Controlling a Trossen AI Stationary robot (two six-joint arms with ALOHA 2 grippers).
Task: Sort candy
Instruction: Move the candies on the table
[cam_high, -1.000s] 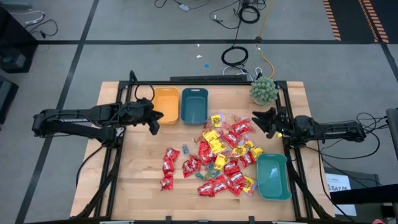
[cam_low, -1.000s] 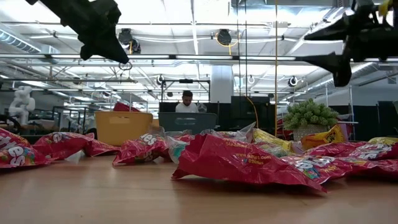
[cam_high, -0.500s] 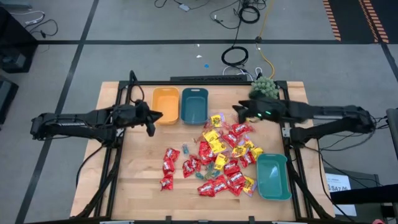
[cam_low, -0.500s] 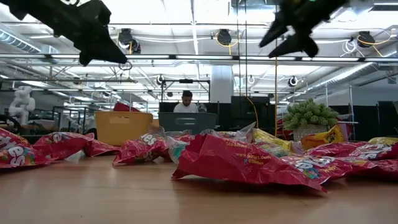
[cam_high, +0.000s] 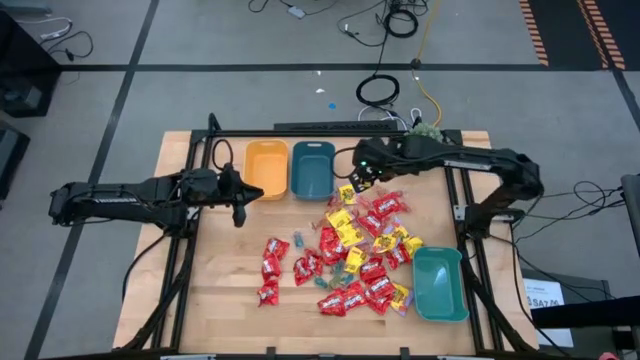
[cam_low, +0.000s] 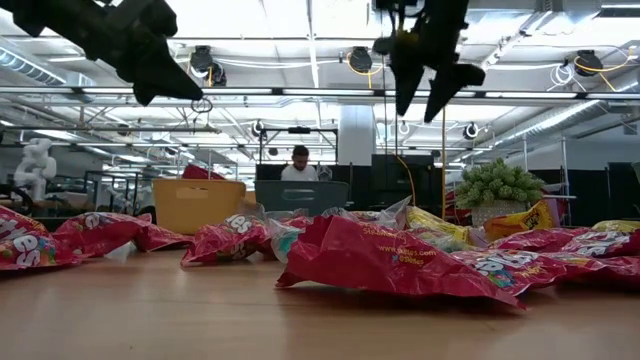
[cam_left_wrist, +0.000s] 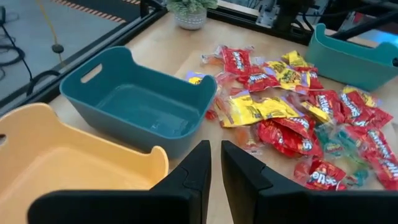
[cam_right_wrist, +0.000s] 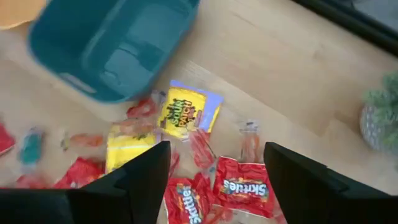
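The right gripper (cam_high: 352, 183) has its 2 fingers (cam_right_wrist: 146, 174) spread wide with nothing between them, hanging in the air above the far edge of the candy (cam_high: 352, 250), over a yellow packet (cam_right_wrist: 183, 114) that lies just beside the far teal bin (cam_high: 312, 168). Its arm reaches in from the right side, across the table's far right part, passing the green plant (cam_high: 428, 132). The left gripper (cam_high: 240, 201) has its 2 fingers (cam_left_wrist: 189, 171) nearly clenched, a thin gap left between them and nothing held; it hovers beside the orange bin (cam_high: 265, 166) on the near side, above bare table (cam_high: 225, 290). The candy lies scattered in a loose heap across the table's middle and right (red packets are the most, with yellow ones mixed in and a few small clear or blue wrapped pieces). 3 red packets lie a little apart to the left of the heap. The orange bin and the far teal bin stand side by side at the far edge, and a second teal bin (cam_high: 439, 283) stands at the near right, touching the heap's edge. In the low view a person (cam_low: 300, 165) shows in the room beyond the bins.
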